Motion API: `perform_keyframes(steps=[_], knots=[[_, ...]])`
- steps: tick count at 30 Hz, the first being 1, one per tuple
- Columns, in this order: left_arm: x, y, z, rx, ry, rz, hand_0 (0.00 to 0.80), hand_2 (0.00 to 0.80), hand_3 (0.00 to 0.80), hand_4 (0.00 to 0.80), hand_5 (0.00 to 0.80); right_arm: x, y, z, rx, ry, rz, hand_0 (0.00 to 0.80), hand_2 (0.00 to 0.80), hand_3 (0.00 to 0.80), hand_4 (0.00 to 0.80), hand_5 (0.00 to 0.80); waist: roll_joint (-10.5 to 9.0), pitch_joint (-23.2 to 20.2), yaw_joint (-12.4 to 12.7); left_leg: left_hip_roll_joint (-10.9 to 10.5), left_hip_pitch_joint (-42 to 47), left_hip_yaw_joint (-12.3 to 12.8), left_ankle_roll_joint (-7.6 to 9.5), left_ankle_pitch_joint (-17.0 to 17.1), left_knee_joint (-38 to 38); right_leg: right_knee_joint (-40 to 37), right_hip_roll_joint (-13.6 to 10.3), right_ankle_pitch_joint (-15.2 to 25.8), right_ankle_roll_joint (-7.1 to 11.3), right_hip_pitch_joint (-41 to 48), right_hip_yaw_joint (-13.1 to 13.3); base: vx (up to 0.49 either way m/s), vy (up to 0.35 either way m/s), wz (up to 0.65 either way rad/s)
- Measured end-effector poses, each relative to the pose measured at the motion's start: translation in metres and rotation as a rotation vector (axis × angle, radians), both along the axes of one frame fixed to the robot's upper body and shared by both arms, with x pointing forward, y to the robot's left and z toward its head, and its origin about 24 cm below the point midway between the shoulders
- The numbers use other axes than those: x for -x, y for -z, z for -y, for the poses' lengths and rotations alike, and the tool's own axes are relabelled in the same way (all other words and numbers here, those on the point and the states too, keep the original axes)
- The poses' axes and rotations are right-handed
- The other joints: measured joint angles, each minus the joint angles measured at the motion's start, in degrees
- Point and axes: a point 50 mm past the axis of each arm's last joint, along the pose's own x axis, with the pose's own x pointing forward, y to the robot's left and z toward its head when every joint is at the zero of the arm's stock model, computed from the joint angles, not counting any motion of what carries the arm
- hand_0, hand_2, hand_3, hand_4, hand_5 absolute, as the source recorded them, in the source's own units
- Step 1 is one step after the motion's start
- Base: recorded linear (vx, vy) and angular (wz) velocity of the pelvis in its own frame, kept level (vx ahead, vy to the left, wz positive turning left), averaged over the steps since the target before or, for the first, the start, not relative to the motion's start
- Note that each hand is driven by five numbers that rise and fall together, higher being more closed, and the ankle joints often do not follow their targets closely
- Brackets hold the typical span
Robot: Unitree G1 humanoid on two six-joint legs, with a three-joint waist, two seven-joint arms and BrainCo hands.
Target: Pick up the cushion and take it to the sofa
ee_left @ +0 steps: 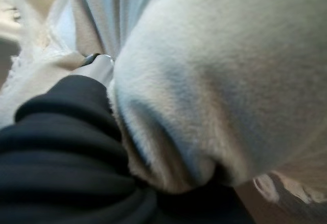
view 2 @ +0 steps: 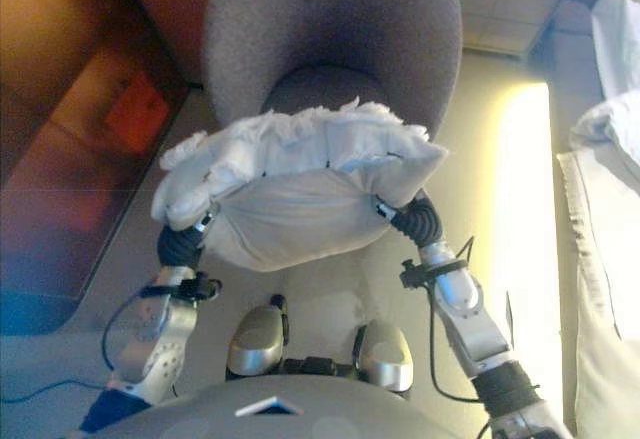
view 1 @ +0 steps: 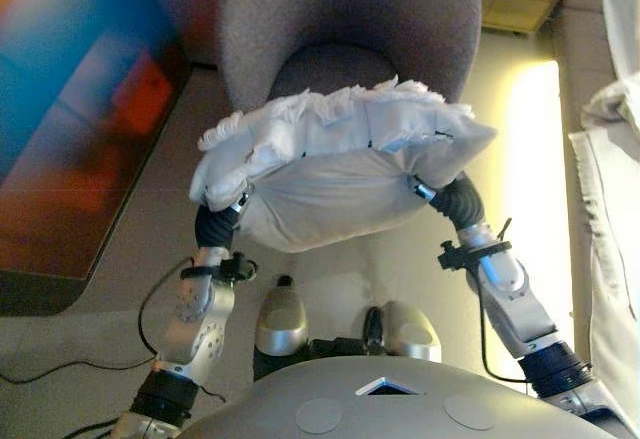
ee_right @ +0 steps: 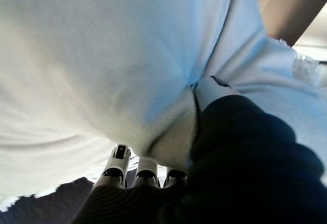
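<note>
- Right now the biggest thing I see is the grey armchair (view 1: pixel 340 19), standing just beyond both hands, its dark seat partly hidden behind what they carry.
- Between the hands hangs the white cushion (view 1: pixel 330 174), lifted clear of the floor and in front of the chair; its frilled edge faces up and away from me and its smooth underside sags toward me.
- I see the left hand (view 1: pixel 238 202) at the cushion's left end, the dark ribbed cover butted against the fabric. In its wrist view one finger (ee_left: pixel 98 67) presses into the cloth and the rest are buried, so I cannot tell how the hand is set.
- The right hand (view 2: pixel 385 209) sits at the cushion's right end. Its wrist view shows several fingers (ee_right: pixel 145 165) running under the bulging fabric with the thumb (ee_right: pixel 209 89) pushed in from the other side, so the hand pinches the cushion's corner.
- To the right of the right hand, well apart, lies pale draped cloth (view 2: pixel 610 259).
</note>
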Motion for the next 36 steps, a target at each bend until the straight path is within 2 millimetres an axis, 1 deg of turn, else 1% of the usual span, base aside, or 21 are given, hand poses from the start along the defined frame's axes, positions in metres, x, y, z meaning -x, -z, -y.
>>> perform_keyframes(steps=[3,5,6,7,8,10,12,13,14,16,17,18,21,23,25,26,28,29,30,33,36], knots=[[0.001,0.001,0.002,0.017,-0.013,-0.004,0.800,0.800,0.800,0.800,0.800,0.003,0.005,0.001,0.003,-0.003,-0.022,0.800,0.800,0.800,0.800,0.800,0.84,0.54,0.62,-0.71,0.59,-2.44,1.43,1.85,-8.12,-7.30,1.59,1.43,0.91,6.77,4.68,0.642,0.181,0.37],[0.003,0.003,0.003,0.022,-0.016,-0.011,0.800,0.800,0.800,0.800,0.800,0.004,0.004,0.004,0.017,-0.006,-0.022,0.800,0.800,0.800,0.800,0.800,1.85,0.65,2.47,1.08,0.67,-3.04,1.61,2.01,-8.16,-8.75,1.63,0.26,2.30,9.34,7.12,0.483,0.244,-0.17],[0.002,0.002,0.002,0.017,-0.017,-0.008,0.800,0.800,0.800,0.800,0.800,0.003,0.004,0.003,0.018,-0.010,-0.021,0.800,0.800,0.800,0.800,0.800,1.93,0.66,3.31,1.69,0.44,-1.61,0.90,4.69,-6.42,-8.88,0.81,-0.79,3.01,9.79,7.83,0.399,0.243,-0.54],[0.002,0.001,-0.001,0.014,-0.023,-0.003,0.800,0.800,0.800,0.800,0.800,0.002,0.004,0.002,0.015,-0.016,-0.020,0.800,0.800,0.800,0.800,0.800,1.51,0.45,4.11,1.29,0.36,1.00,1.59,6.47,-4.45,-8.95,-1.01,-1.61,3.56,10.02,7.85,0.434,0.233,-0.63],[0.000,-0.001,-0.004,0.006,-0.031,0.004,0.800,0.800,0.800,0.800,0.800,0.001,0.002,0.000,0.013,-0.027,-0.014,0.800,0.800,0.800,0.800,0.800,0.68,0.64,5.21,0.95,0.34,4.12,4.37,7.43,-2.83,-8.61,-3.13,-2.14,3.48,10.24,6.08,0.414,0.207,-0.69],[-0.009,-0.010,-0.012,-0.034,-0.026,0.042,0.800,0.800,0.800,0.800,0.800,0.000,0.001,-0.004,-0.017,-0.032,-0.017,0.800,0.800,0.800,0.800,0.800,-1.72,0.63,5.16,0.47,0.31,8.47,6.68,3.67,0.70,6.20,-6.77,-5.35,7.26,8.96,1.61,0.444,0.219,-0.30],[-0.014,-0.018,-0.014,-0.056,-0.011,0.078,0.800,0.800,0.800,0.800,0.800,0.000,-0.002,-0.009,-0.075,-0.020,-0.005,0.800,0.800,0.800,0.800,0.800,-5.22,-1.38,5.37,-1.37,0.57,10.91,7.39,0.89,2.67,12.56,-9.97,-0.05,8.44,9.34,-0.03,0.374,0.177,-0.21],[-0.015,-0.022,-0.017,-0.065,-0.018,0.094,0.800,0.800,0.800,0.800,0.800,-0.001,-0.005,-0.012,-0.103,-0.013,0.012,0.800,0.800,0.800,0.800,0.800,-6.63,-2.22,5.48,-2.28,0.60,11.21,6.93,0.51,3.32,10.08,-10.91,4.11,8.90,10.13,-0.09,0.416,0.190,-0.46],[-0.017,-0.023,-0.016,-0.056,-0.021,0.103,0.800,0.800,0.800,0.800,0.800,-0.004,-0.008,-0.014,-0.119,-0.003,0.028,0.800,0.800,0.800,0.800,0.800,-6.54,-2.22,5.13,-1.87,0.58,10.35,7.11,-0.31,5.00,8.68,-10.97,5.78,10.66,10.96,0.17,0.434,0.203,-0.49],[-0.018,-0.024,-0.016,-0.059,-0.019,0.104,0.800,0.800,0.800,0.800,0.800,-0.004,-0.009,-0.014,-0.133,0.014,0.032,0.800,0.800,0.800,0.800,0.800,-6.32,-2.92,4.74,-2.33,3.11,8.15,6.74,-1.61,3.30,9.43,-10.54,10.54,11.82,10.86,0.42,0.433,0.149,-0.37],[-0.019,-0.024,-0.016,-0.063,-0.017,0.104,0.800,0.800,0.800,0.800,0.800,-0.003,-0.008,-0.014,-0.134,0.018,0.028,0.800,0.800,0.800,0.800,0.800,-6.35,-2.98,3.13,-3.21,5.57,6.02,6.65,-0.96,-0.19,12.07,-10.51,13.67,11.80,9.89,0.56,0.439,0.098,0.13],[-0.020,-0.025,-0.016,-0.070,-0.011,0.108,0.800,0.800,0.800,0.800,0.800,-0.001,-0.007,-0.013,-0.136,0.023,0.024,0.800,0.800,0.800,0.800,0.800,-6.45,-3.17,1.64,-3.15,6.66,4.86,6.81,0.04,-2.13,14.28,-10.17,13.58,12.64,9.10,0.84,0.329,0.045,0.34],[-0.023,-0.027,-0.016,-0.067,-0.008,0.118,0.800,0.800,0.800,0.800,0.800,0.000,-0.007,-0.014,-0.134,0.019,0.022,0.800,0.800,0.800,0.800,0.800,-5.24,-4.76,-0.43,-2.99,9.59,3.94,7.52,0.87,-7.96,14.67,-7.77,5.19,11.13,0.56,-0.35,0.301,-0.002,-0.03],[-0.023,-0.025,-0.014,-0.057,-0.005,0.106,0.800,0.800,0.800,0.800,0.800,0.001,-0.006,-0.013,-0.129,0.023,0.017,0.800,0.800,0.800,0.800,0.800,-2.84,-4.86,-2.77,-2.49,10.44,-0.67,7.48,1.20,-9.59,9.20,-4.48,3.25,8.62,-3.48,-1.76,0.275,-0.067,0.24],[-0.022,-0.021,-0.010,-0.051,0.015,0.091,0.800,0.800,0.800,0.800,0.800,0.003,-0.003,-0.009,-0.116,0.033,0.009,0.800,0.800,0.800,0.800,0.800,-2.04,-4.89,-6.22,-2.62,11.65,-3.51,6.70,1.84,-10.70,1.58,-3.86,4.49,8.68,-5.89,-2.58,0.314,-0.111,0.69],[-0.022,-0.020,-0.009,-0.049,0.016,0.088,0.800,0.800,0.800,0.800,0.800,0.003,-0.003,-0.009,-0.113,0.034,0.008,0.800,0.800,0.800,0.800,0.800,-2.10,-4.97,-6.32,-2.56,11.92,-3.84,6.59,1.77,-10.80,-0.03,-3.73,5.17,8.65,-5.98,-2.66,0.375,-0.141,0.72],[-0.019,-0.015,-0.006,-0.041,0.023,0.069,0.800,0.800,0.800,0.800,0.800,0.002,-0.001,-0.005,-0.101,0.049,0.004,0.800,0.800,0.800,0.800,0.800,-2.93,-5.52,-7.48,-2.75,12.50,-5.66,5.49,1.24,-11.76,-11.00,-4.10,13.73,7.95,-8.73,-2.82,0.434,-0.160,0.58],[-0.018,-0.011,-0.004,-0.050,0.029,0.050,0.800,0.800,0.800,0.800,0.800,0.002,0.003,-0.004,-0.096,0.063,-0.011,0.800,0.800,0.800,0.800,0.800,-3.27,-5.85,-7.64,-2.39,13.21,-6.67,4.98,1.06,-12.64,-12.72,-4.16,18.36,6.41,-7.64,-3.85,0.344,-0.127,0.53],[-0.017,-0.007,0.001,-0.051,0.040,0.033,0.800,0.800,0.800,0.800,0.800,0.002,0.007,0.000,-0.086,0.079,-0.028,0.800,0.800,0.800,0.800,0.800,-2.65,-5.99,-7.66,-2.05,14.37,-7.17,4.87,1.29,-13.59,-13.41,-3.23,19.26,3.69,-6.54,-4.95,0.363,-0.146,0.41],[-0.014,-0.002,0.013,-0.051,0.083,0.018,0.800,0.800,0.800,0.800,0.800,0.000,0.008,0.013,-0.041,0.115,-0.030,0.800,0.800,0.800,0.800,0.800,-0.06,-5.61,-9.03,-2.36,15.28,-7.31,2.70,-0.93,-11.32,-10.05,-1.40,16.27,1.79,-6.94,-6.76,0.403,-0.187,0.27],[-0.014,-0.003,0.011,-0.051,0.078,0.021,0.800,0.800,0.800,0.800,0.800,0.000,0.008,0.014,-0.038,0.116,-0.030,0.800,0.800,0.800,0.800,0.800,0.17,-5.26,-10.66,-0.90,16.24,-7.60,1.68,-1.59,-11.49,-7.24,-0.10,13.77,0.93,-7.13,-6.87,0.315,-0.148,0.08]])
